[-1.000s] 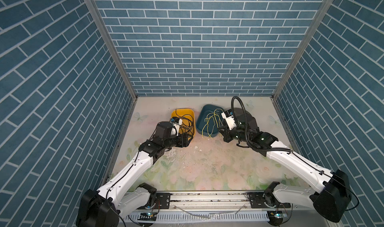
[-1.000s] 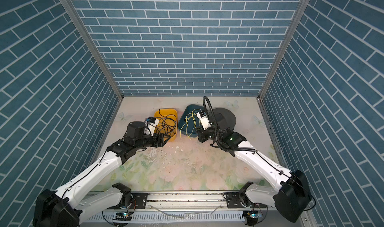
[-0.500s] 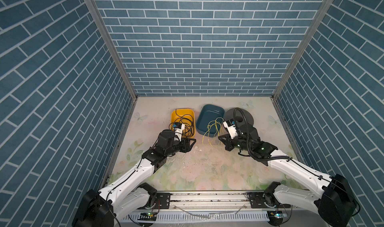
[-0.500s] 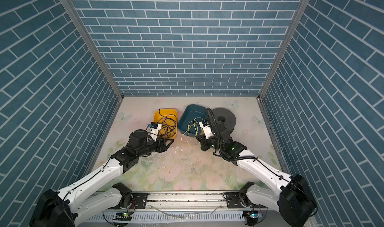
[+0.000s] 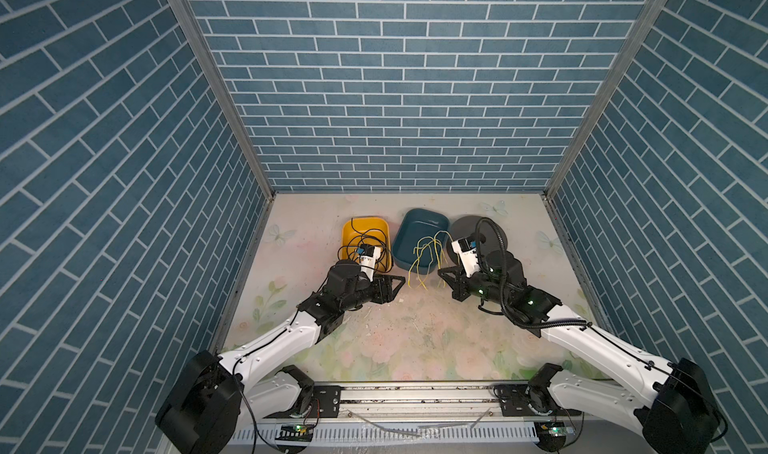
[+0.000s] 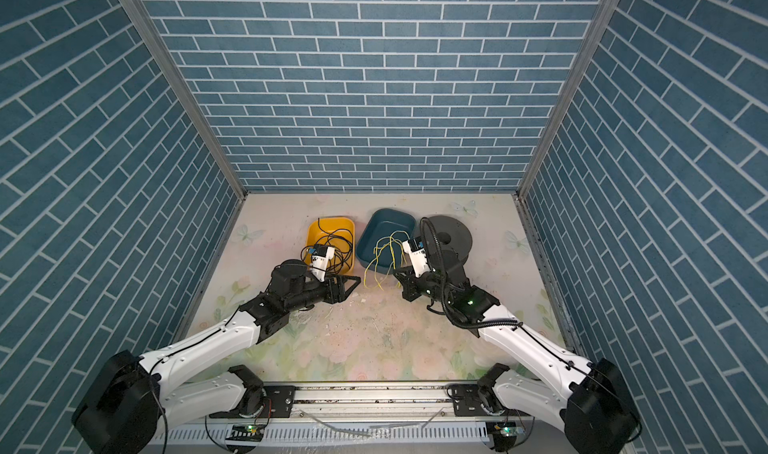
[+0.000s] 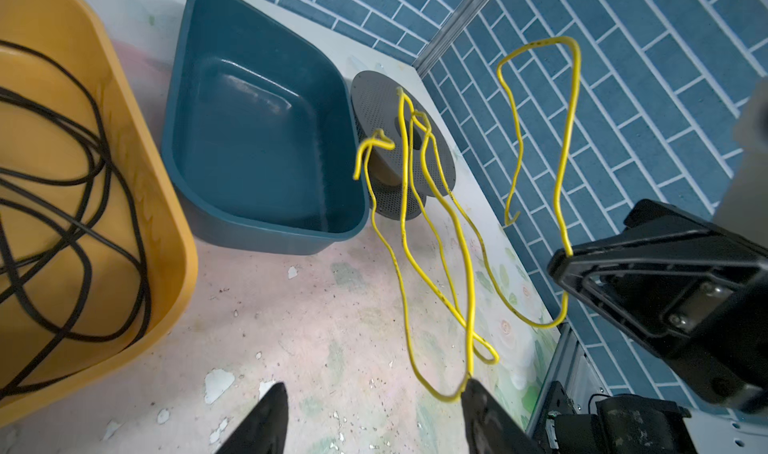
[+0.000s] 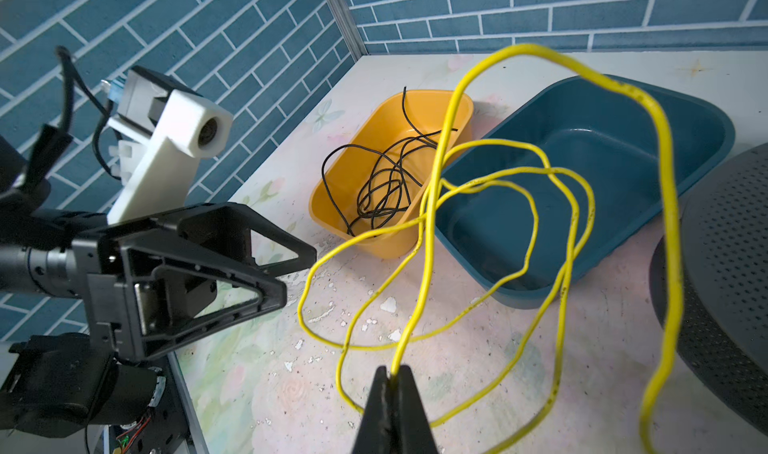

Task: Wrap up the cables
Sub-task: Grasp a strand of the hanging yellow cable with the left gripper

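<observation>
The yellow cables (image 5: pixel 424 261) hang in loose, springy loops just in front of the near rim of the blue tub (image 5: pixel 424 223), their lower ends reaching down toward the table (image 5: pixel 415 340). In the right wrist view the right gripper (image 8: pixel 392 375) is clenched tight on the wire where the loops gather, and the rest of the bundle fans up and out from that pinch. A second ago the same bundle was farther back, over the tub. Now it has been drawn toward the front of the table, out in open space where it can be worked.

The left gripper (image 7: pixel 374 389) has come away from the yellow tub (image 5: pixel 374 225), where the black wires (image 5: pixel 361 240) lie in a tangle, and now faces the bundle with its jaws spread. It grasps nothing. In the left wrist view the lowest yellow bend sits right beside one fingertip (image 7: pixel 478 402), and I cannot tell whether it touches.

To me this looks like the lead-in to the wrapping proper: one arm anchoring, the other lining up to catch a loose loop. Nothing is coiled yet. The grey perforated reel (image 5: pixel 465 229) stands just beside the blue tub, behind the right arm, with no wire on it that I can see. The stiff loops point every way, so a grab could easily close on air or on a single strand.
</observation>
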Motion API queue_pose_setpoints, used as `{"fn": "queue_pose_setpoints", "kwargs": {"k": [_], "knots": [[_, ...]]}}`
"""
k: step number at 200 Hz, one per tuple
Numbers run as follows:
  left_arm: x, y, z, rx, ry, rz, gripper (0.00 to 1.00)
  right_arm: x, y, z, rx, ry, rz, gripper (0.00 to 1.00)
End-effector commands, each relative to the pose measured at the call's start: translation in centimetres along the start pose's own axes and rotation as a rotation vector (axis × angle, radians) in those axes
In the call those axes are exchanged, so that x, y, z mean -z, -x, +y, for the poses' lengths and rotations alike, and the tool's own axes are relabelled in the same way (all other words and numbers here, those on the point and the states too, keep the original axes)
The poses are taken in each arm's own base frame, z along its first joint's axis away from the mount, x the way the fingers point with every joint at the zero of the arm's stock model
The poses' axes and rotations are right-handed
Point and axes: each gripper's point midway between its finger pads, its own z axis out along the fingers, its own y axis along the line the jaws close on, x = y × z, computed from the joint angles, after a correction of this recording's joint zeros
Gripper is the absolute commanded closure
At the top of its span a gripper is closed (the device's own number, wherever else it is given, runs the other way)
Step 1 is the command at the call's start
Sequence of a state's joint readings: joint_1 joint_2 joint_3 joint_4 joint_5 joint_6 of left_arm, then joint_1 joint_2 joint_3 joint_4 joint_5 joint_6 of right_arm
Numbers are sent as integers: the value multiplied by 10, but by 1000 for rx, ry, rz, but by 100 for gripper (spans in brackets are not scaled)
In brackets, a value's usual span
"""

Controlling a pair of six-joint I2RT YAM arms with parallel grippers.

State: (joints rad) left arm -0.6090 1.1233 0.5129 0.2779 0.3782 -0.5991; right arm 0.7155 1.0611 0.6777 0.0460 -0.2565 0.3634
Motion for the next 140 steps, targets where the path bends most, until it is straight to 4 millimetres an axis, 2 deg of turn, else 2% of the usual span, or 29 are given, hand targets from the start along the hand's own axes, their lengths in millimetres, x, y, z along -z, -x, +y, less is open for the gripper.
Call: {"fn": "queue_pose_setpoints", "kwargs": {"k": [1,43,79,96,140], "knots": [[-3,0,-8,-26,-34,-28,33,2,10,3,-22,5,-49,100],[-14,-2,-15,-39,-42,-28,33,1,13,5,-30,18,-57,100],[-25,1,-10,-32,-6,-28,40,2,15,8,-32,36,-69,100],[-28,4,-9,-30,4,-34,45,3,14,8,-33,33,-69,100],[-27,16,-9,-44,28,-77,67,2,12,5,-34,22,-62,100]]}}
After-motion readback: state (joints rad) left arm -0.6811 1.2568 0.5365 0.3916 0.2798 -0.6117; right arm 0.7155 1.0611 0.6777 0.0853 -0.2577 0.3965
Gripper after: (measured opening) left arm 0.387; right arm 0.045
